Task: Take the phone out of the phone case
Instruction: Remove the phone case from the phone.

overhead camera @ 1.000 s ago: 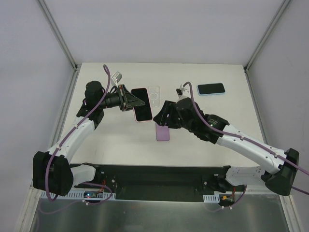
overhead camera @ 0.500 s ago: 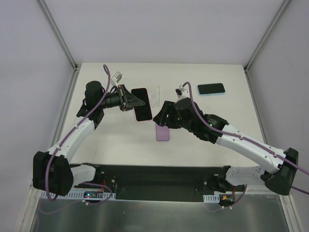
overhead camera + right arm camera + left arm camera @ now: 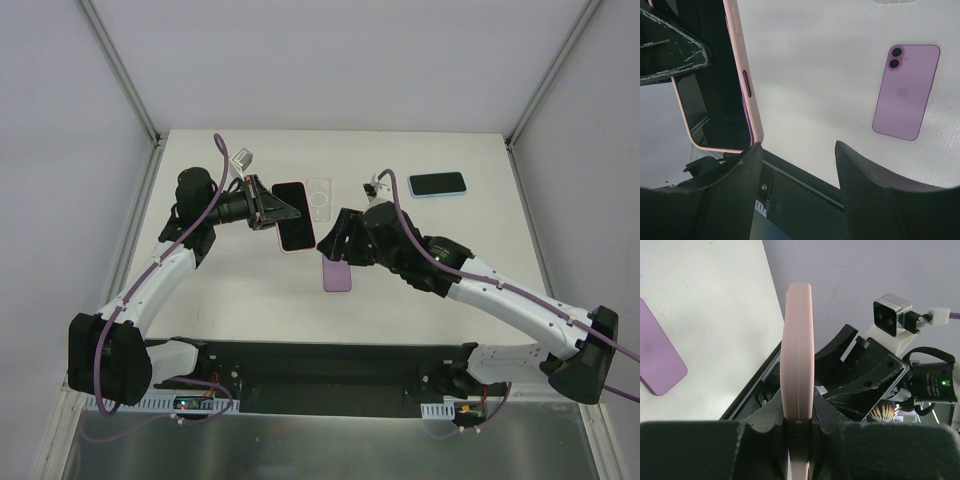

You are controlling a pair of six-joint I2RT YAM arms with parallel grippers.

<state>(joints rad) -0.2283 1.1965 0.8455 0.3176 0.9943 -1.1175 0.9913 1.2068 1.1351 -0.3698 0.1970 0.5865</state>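
On the left, my left gripper (image 3: 268, 207) was pinched on one end of the dark-screened phone in its soft pink case (image 3: 293, 230), holding it clear of the white table (image 3: 470, 230), left of centre and toward the far edge. In the left wrist view the case stood edge-on between the two fingers, clamped front and back. The pink rim ran unbroken round the screen in the right wrist view, so I judged the phone was fully seated and the extraction had not begun.

Just beside it, toward the far edge, a clear, empty phone case (image 3: 320, 198) lay flat. Near the middle of the table, closer to the near edge, a bare purple phone (image 3: 338, 275) lay face down.

My right gripper (image 3: 332, 243) hovered between the pink case and the purple phone, fingers spread and holding nothing, near the case's free end but apart from it.

By the far right corner lay a black phone in a light-blue case (image 3: 437, 184).

I read this as the bracing step. Next the right fingers had to reach the free end, catch the pink lip at a corner and peel it back while the left held firm
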